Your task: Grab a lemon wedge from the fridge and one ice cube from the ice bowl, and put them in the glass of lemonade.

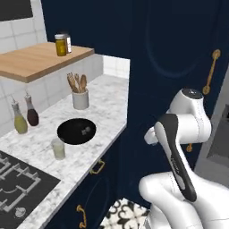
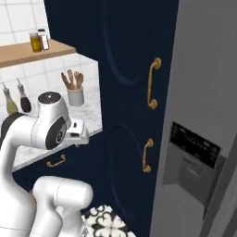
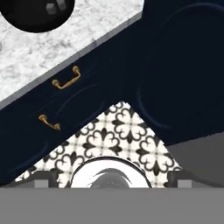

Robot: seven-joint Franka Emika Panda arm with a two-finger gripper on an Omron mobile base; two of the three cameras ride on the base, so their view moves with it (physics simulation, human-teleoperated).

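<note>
The fridge (image 2: pixel 203 120) fills the right side of the right base view, a tall grey steel face with its black dispenser panel (image 2: pixel 194 143) at middle right. Its doors look shut, so the lemon wedge is presumably behind them, hidden for now. In the left base view only a grey sliver of the fridge shows at the right edge.

Just left of the fridge stand the tall navy cabinets (image 2: pixel 125 92) with brass handles (image 2: pixel 152 83), and left of those the marble counter (image 1: pixel 98 107). On the counter, at centre left of the left base view, sits the black ice bowl (image 1: pixel 76 131) with small pale cubes inside, and just below and left of it the glass of lemonade (image 1: pixel 58 149). They stand close together, likely so that the cube needs only a short carry. A crock of wooden utensils (image 1: pixel 80 94) stands behind them, two bottles (image 1: pixel 24 117) at the left edge, a stove (image 1: pixel 18 188) in the lower left.

The arm (image 1: pixel 179 152) is folded up at the lower right of the left base view, hand pointing down at the patterned floor tiles (image 3: pixel 118 135). The gripper (image 3: pixel 111 179) is spread wide and holds nothing, its tips at the bottom corners of the hand view. The task seems barely begun: an ice cube has to be picked from the bowl first.
</note>
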